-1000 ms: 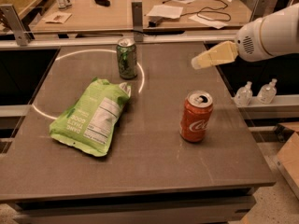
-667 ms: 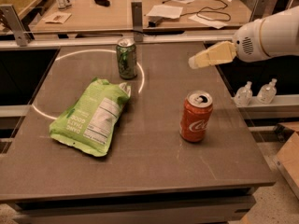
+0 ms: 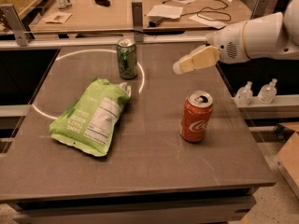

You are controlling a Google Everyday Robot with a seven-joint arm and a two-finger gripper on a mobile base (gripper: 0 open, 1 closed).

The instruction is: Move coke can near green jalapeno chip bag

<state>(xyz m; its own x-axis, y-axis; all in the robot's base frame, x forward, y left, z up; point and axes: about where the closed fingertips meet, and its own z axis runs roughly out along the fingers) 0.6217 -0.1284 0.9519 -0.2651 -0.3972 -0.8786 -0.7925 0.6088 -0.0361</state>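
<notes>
Matte tabletop (image 3: 154, 176), crinkled chip bag (image 3: 91, 118), cylindrical coke can (image 3: 196, 118), gripper (image 3: 180, 68) hovering beyond.

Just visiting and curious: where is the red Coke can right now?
In the camera view the coke can stands upright on the right side of the table, apart from the green jalapeno chip bag at left. The gripper hovers above it, slightly farther back.

Matt plastic tool (image 3: 179, 68) above the matt table (image 3: 154, 174); glossy metal coke can (image 3: 196, 119).

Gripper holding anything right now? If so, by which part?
Nothing is held. The gripper hangs in the air behind the coke can, which stands untouched on the table.
</notes>
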